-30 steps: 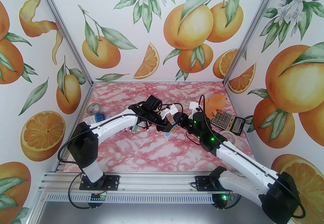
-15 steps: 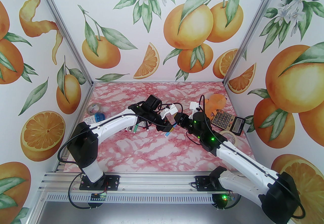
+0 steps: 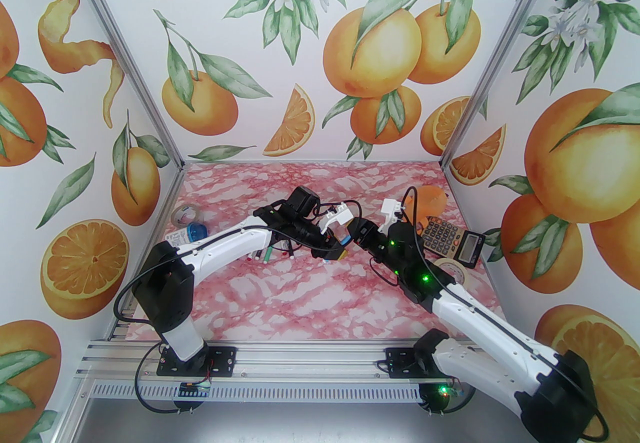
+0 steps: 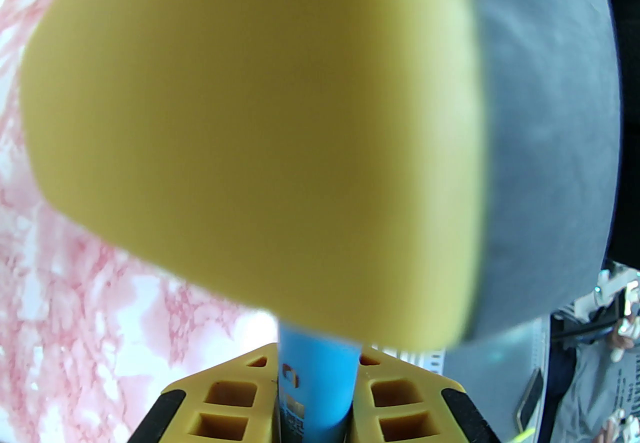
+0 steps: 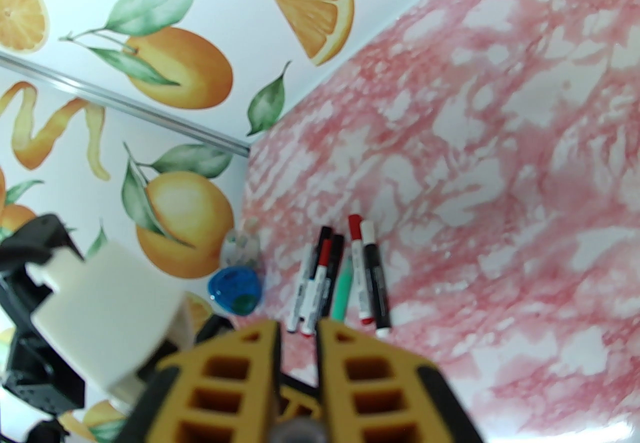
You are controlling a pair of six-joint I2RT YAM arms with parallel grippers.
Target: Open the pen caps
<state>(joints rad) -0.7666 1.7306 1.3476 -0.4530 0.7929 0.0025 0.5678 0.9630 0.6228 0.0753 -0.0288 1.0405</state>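
Gripping the blue pen, our left tool hides its cap behind a yellow blur. Our right tool sits nearly closed; what it pinches is unclear.

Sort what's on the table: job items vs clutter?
Job: blue pen clamped in the left gripper; right gripper; pens lying in a row, red, black and white ends.

Clutter: calculator, tape roll, second tape roll, orange toy, blue-capped bottle.

Seven pens lie side by side, capped; blue pen held upright.
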